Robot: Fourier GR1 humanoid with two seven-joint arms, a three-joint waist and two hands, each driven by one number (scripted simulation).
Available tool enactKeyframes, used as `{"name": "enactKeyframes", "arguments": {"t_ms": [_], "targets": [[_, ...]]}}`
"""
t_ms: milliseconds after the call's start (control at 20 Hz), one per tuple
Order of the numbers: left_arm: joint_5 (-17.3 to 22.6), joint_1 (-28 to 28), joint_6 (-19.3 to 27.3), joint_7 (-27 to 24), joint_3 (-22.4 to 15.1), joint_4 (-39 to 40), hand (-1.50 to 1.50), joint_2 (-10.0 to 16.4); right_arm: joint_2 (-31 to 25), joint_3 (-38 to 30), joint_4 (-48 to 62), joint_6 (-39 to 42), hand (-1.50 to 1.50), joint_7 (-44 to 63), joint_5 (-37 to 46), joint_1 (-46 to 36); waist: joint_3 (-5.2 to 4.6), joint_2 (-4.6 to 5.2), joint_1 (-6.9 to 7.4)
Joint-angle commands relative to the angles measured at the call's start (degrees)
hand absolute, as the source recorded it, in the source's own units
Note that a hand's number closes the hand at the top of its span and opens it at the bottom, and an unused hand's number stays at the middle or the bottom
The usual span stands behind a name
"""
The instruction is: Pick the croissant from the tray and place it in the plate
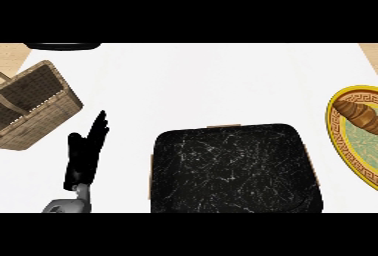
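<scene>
While on tray point(336, 131), ridged brown croissant point(359, 114)

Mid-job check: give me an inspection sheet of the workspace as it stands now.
Surface: white counter.
Job's things: croissant lies on the tray at the right edge; black marbled plate sits near centre, apart from the tray.
Clutter: wicker basket at left; dark object cut off at top left.
Hands: left hand open, resting lower left; right hand not in view.
Cables: nothing seen.
Surroundings: tan surface past the far corners.
</scene>
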Motion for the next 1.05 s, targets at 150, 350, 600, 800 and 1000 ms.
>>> {"name": "enactKeyframes", "arguments": {"t_ms": [150,350,600,800,1000], "targets": [[0.4,-0.5,-0.4,4.6,0.0,-4.1,0.0,0.6,-2.6,-1.5,1.7,1.0,-1.5,-2.8,-1.4,2.6,0.12,0.0,0.2],[1.1,-3.0,-1.1,0.3,1.4,2.5,0.0,0.5,-2.4,-2.5,1.6,0.0,-1.5,-2.6,-2.4,1.7,0.1,0.22,-0.08],[-0.3,2.5,0.1,-1.7,-0.3,-0.9,0.0,-0.7,-2.3,-3.9,3.2,-3.5,-1.5,-1.5,-3.4,3.4,0.21,0.24,0.57],[1.2,1.2,-2.2,0.2,0.6,-0.9,0.0,1.1,-4.4,-3.9,3.0,-2.1,-1.5,-2.8,-3.4,5.9,0.25,0.26,0.23],[0.7,-1.1,-1.1,1.0,0.6,0.6,0.0,0.1,-4.6,-3.3,2.5,-3.0,-1.5,-0.7,-2.9,4.2,0.19,0.21,0.21]]}}
